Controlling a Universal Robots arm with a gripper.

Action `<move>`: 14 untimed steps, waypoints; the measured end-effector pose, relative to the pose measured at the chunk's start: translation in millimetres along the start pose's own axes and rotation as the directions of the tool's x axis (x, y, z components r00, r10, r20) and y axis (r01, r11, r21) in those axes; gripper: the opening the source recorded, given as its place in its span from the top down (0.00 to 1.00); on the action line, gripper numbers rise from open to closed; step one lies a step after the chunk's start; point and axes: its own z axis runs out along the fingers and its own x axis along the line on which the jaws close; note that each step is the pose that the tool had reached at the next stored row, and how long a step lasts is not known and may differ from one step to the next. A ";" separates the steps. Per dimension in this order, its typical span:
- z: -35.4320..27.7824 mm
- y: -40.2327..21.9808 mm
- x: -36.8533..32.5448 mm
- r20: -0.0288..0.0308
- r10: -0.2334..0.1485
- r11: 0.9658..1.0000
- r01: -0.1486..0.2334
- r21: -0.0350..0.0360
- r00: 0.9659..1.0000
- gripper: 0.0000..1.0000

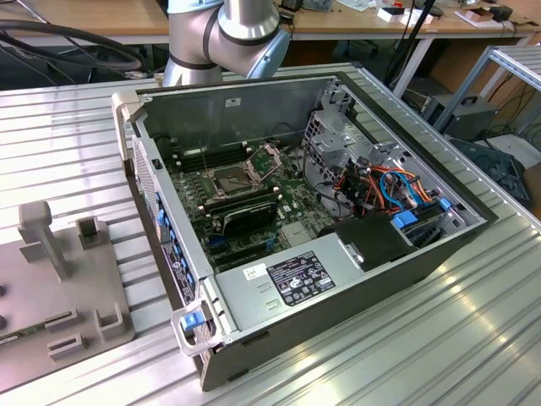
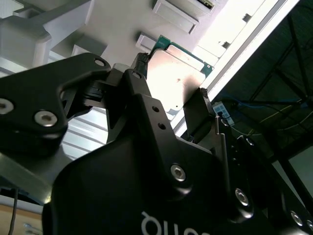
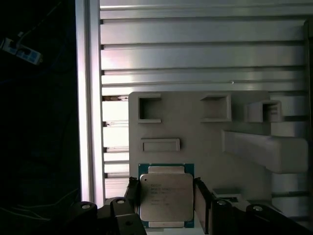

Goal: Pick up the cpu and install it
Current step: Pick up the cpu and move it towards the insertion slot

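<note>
A long slatted aluminium bench [image 1: 473,321] carries everything here. On it lies a computer case [image 1: 355,313] on its side with the panel off, so you look straight down into it. The grey arm [image 1: 228,34] rises behind the case. Toward the exterior view's left sits a grey fixture plate [image 1: 34,279] with raised blocks and pockets. Inside the case the green motherboard [image 1: 287,190] is bare, and its socket [image 1: 230,179] stands with the retaining frame swung up.

In both wrist views the black pincer [image 3: 166,193] [image 2: 172,77] is closed to the width of the cpu [image 3: 166,200] [image 2: 183,63]. One of the fingers [image 3: 132,193] lies against each of two opposite edges of it. The cpu's metal lid faces the first wrist view's camera, with its green border showing around it. The fixture plate [image 3: 195,142] lies well behind it there, so the cpu seems to hang clear above the plate rather than rest on it.
</note>
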 end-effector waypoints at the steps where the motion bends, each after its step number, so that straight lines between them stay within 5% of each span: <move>1: -0.8 0.0 0.0 0.000 0.000 1.000 0.000 0.000 1.000 0.45; 14: -7.4 0.2 0.0 0.000 0.000 1.000 0.000 0.000 1.000 0.45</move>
